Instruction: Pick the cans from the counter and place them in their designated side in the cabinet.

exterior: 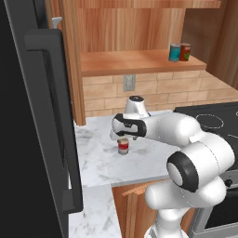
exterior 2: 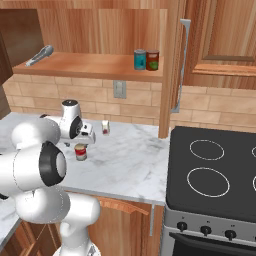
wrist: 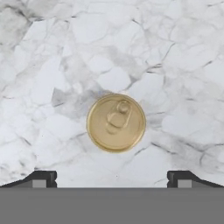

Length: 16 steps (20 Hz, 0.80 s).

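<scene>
Tool [wrist: 112, 179] — jaws wide apart, empty, poised above and just beyond red can [exterior: 123, 146] standing upright on bench [exterior: 97, 158]. Shift over can, then lower straight, keep gold lid centred between fingertips [wrist: 41, 178] — close only around can's body.

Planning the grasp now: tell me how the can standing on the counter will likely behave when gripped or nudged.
The red can with the tan band looks like rigid metal, so it should probably not deform. It stands upright on the smooth marble counter, so a side nudge may slide or tip it. If tipped, its round body would likely roll.
</scene>
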{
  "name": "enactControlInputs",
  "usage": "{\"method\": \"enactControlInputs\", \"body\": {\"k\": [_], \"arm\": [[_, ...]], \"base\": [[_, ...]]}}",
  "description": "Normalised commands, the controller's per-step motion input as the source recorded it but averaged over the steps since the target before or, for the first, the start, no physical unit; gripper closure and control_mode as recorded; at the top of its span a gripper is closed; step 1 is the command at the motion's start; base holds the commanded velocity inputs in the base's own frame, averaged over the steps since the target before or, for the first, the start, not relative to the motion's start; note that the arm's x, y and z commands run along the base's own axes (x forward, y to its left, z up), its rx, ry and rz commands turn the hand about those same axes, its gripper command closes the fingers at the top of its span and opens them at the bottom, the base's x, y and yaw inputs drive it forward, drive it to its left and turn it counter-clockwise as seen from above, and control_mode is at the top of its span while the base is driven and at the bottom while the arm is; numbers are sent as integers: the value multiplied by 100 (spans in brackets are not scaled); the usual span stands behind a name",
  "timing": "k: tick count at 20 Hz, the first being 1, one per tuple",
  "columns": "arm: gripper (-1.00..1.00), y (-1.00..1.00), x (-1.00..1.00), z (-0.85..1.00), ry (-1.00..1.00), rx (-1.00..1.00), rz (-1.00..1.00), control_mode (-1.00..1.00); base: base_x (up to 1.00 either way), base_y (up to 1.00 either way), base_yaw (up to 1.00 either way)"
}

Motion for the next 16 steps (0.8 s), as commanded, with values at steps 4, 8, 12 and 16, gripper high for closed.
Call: {"method": "enactControlInputs", "body": {"k": [4, 8, 12, 16], "arm": [[-100, 0, 14, -13, 2, 0, 0, -100], [-100, 1, 14, -14, 3, 0, 0, -100], [-100, 0, 14, -14, 3, 0, 0, -100], [-100, 1, 15, -13, 2, 0, 0, -100]], "base": [[0, 0, 0], [0, 0, 0], [0, 0, 0], [0, 0, 0]]}}
